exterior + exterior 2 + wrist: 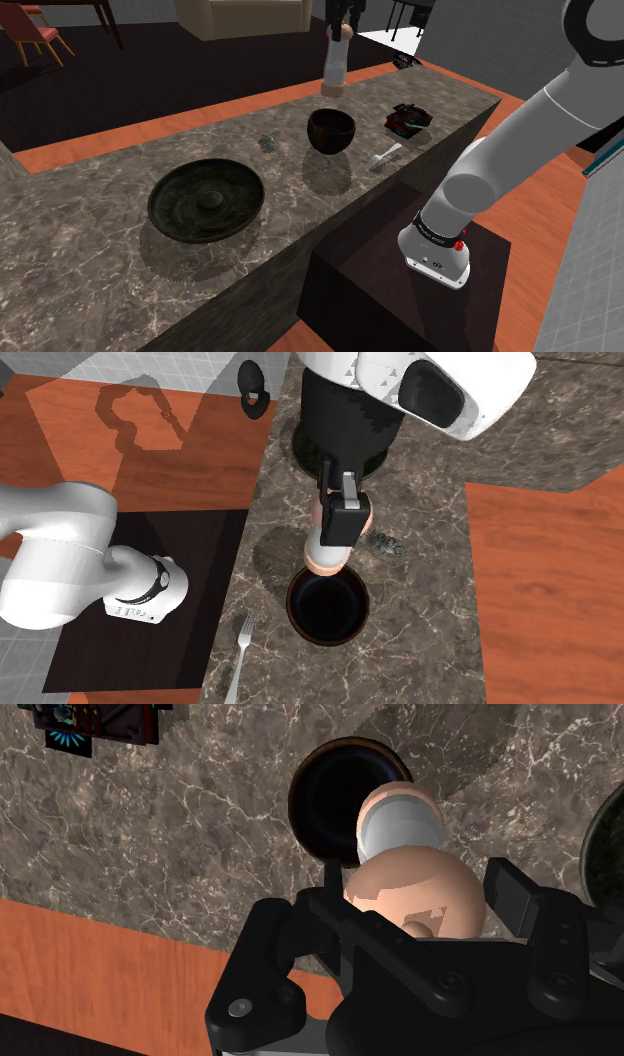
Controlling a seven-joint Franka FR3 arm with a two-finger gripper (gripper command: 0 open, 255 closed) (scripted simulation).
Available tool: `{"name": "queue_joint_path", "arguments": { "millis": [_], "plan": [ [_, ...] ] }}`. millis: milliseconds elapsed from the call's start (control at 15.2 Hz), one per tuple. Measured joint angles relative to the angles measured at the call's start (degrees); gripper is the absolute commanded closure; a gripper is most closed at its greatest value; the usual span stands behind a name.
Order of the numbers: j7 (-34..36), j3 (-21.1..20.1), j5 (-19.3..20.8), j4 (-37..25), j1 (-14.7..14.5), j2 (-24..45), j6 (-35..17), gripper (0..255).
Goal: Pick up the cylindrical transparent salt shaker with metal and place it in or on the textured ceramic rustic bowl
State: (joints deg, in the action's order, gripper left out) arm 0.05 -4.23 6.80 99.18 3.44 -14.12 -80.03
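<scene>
Arm (520, 130): white, rises from its base and reaches up toward the shoulder view's right.
Gripper (338, 532): black, held high, pointing down.
Fingers (510, 894): clasp the salt shaker (400, 824), one on each side.

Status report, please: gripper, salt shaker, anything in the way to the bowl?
Gripper shut on shaker. Shaker in the air near bowl, not yet in it. Fork beside bowl, apart from it.

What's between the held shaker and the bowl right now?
Nothing: shoulder view shows a bare gap between the shaker and the bowl below.
</scene>
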Motion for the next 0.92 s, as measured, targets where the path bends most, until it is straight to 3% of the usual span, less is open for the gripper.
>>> {"name": "queue_joint_path", "arguments": {
  "millis": [264, 924],
  "plan": [
    [-5.42, 3.13, 1.26, -3.44, 1.92, 0.56, 2.18, 255],
    [-5.37, 3.80, 1.34, 6.27, 2.18, -1.74, -5.22, 255]
  ]
}}
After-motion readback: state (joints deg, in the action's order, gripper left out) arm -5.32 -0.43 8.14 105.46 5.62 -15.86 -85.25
